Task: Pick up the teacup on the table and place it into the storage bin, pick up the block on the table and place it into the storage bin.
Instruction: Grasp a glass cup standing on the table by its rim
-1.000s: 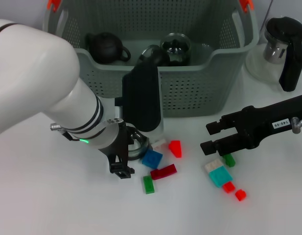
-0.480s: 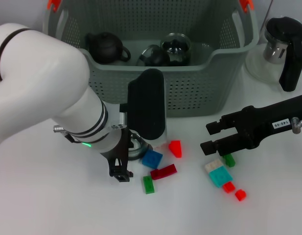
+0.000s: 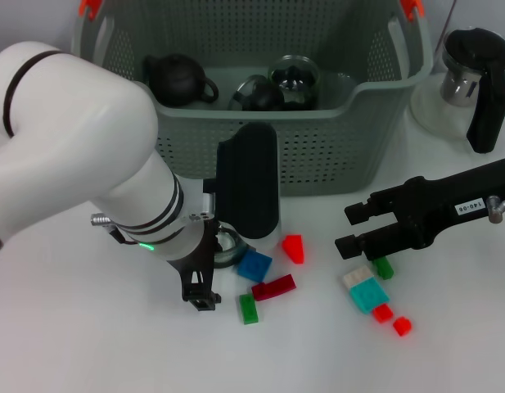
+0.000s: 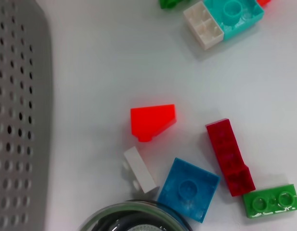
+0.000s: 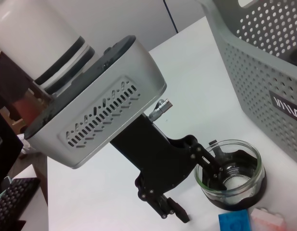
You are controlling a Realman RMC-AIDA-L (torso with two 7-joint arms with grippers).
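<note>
Left gripper (image 3: 213, 266) straddles the glass teacup (image 5: 230, 175) rim, one finger inside, not visibly clamped

A glass pitcher (image 3: 467, 75) with a black lid and black handle stands upright at the far right of the white table (image 3: 88, 344), on its wide, clear glass base. Well to its left sits a black teapot (image 3: 178, 79). Between them are two open glass vessels (image 3: 294, 80), side by side.

Readable markings

A white sticker (image 3: 466, 208) on the right gripper (image 3: 356, 228) reads roughly "140-06"; the storage bin (image 5: 264, 62) label's white lettering is cut off, illegible.
</note>
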